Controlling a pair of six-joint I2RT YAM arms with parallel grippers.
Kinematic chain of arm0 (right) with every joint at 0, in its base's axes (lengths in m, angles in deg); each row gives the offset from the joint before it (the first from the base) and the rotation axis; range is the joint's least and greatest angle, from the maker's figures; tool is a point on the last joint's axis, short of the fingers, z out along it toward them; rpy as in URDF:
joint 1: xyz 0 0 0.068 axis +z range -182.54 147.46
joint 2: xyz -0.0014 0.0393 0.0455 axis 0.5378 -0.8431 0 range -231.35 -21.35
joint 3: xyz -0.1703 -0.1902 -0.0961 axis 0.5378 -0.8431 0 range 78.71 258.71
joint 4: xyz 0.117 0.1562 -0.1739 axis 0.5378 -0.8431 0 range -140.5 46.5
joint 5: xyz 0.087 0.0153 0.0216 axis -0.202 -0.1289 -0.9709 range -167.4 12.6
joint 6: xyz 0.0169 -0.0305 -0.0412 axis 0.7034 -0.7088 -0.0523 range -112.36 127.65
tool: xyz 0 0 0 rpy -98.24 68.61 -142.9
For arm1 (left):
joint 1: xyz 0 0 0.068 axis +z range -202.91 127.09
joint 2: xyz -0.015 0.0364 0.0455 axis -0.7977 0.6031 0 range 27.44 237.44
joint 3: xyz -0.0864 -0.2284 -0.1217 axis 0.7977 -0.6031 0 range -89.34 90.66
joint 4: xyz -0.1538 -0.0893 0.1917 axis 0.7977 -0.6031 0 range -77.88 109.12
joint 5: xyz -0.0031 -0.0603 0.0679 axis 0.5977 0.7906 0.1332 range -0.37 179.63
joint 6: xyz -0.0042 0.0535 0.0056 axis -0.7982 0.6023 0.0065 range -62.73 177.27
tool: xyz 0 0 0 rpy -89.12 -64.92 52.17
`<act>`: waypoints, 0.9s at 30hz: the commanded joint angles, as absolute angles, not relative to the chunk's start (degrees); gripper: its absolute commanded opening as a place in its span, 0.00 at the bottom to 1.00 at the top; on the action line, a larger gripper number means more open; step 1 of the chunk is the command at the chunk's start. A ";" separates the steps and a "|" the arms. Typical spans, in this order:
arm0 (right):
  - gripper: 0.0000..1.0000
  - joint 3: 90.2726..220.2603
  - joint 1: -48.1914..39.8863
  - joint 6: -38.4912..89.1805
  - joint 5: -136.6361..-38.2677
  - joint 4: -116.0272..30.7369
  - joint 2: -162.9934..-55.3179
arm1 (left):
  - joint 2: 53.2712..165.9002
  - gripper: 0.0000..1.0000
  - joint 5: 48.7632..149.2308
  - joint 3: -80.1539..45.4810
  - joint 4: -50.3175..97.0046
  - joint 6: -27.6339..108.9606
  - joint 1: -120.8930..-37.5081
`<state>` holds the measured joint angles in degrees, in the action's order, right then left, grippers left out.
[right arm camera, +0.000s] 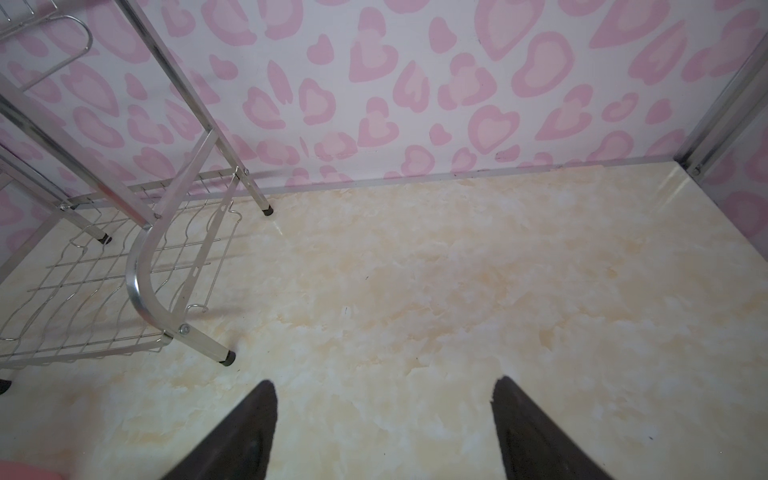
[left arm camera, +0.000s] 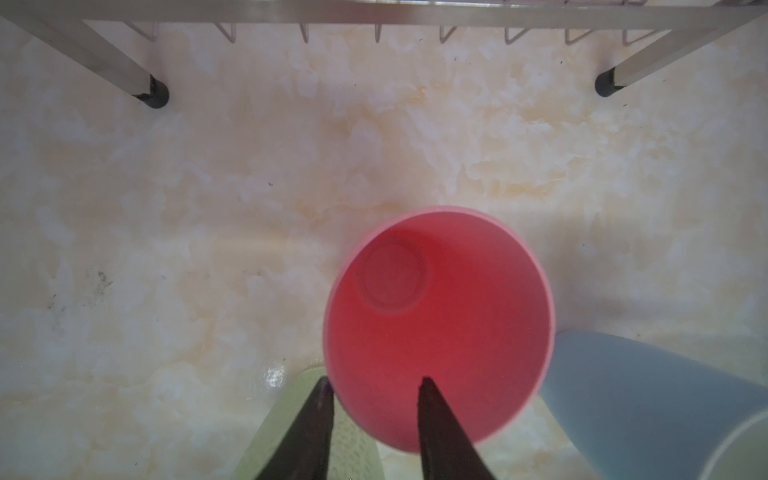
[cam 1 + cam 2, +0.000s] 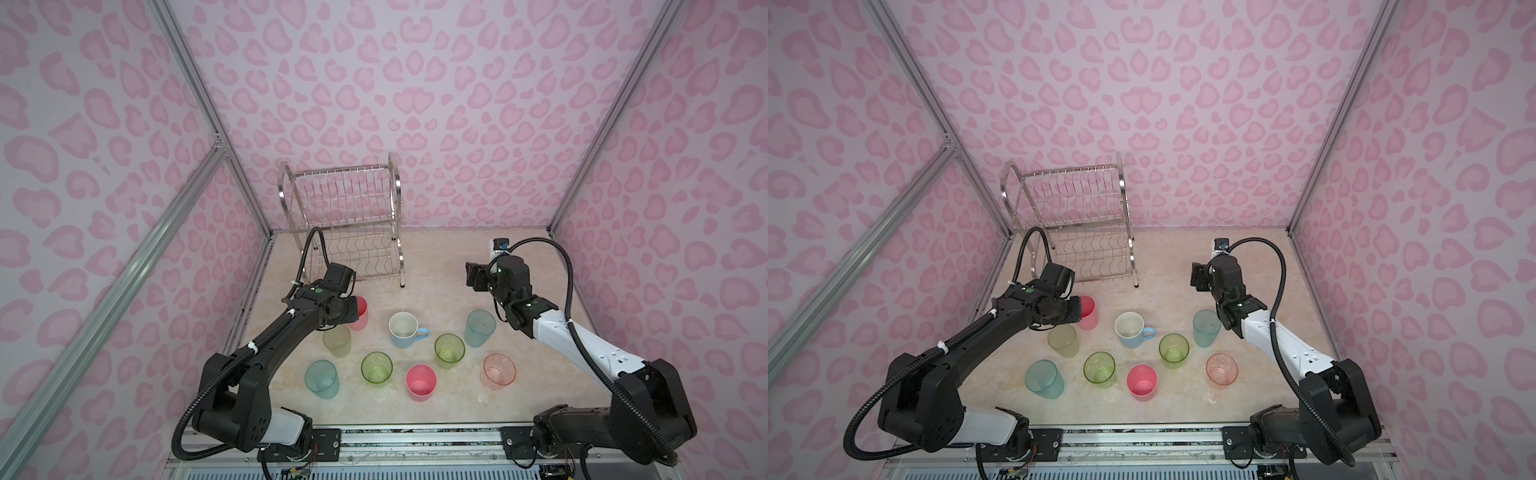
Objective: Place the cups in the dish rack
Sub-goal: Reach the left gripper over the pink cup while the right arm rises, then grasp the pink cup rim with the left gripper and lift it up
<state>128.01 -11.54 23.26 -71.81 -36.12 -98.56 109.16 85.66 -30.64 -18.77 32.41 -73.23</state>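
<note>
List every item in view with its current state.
Dish rack: upright, empty.
Far pink cup: upright.
Near pink cup: upright.
Mug: upright.
Pale green cup: upright.
Left green cup: upright.
Right green cup: upright.
Left teal cup: upright.
Right teal cup: upright.
Peach cup: upright.
Left gripper: open, astride far pink cup's rim.
Right gripper: open, empty.

Stereo pair above, one camera per wrist
Both top views look down from the near edge; the wrist views, close in, share the legs of the shiny chrome wire dish rack [image 1: 135, 274].
</note>
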 commanded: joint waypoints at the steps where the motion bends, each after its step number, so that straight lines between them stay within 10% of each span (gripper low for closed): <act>1: 0.81 128.10 -11.54 23.20 -71.92 -36.02 -99.00 | 109.58 0.37 84.37 -30.40 -19.22 32.56 -73.37; 27: 0.81 127.83 -11.52 23.54 -71.03 -36.59 -98.03 | 107.18 0.03 84.32 -28.98 -18.54 33.59 -73.39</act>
<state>127.68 -11.54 23.26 -71.47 -36.51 -97.60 108.17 84.70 -30.18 -18.92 33.35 -73.38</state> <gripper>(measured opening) 0.809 0.060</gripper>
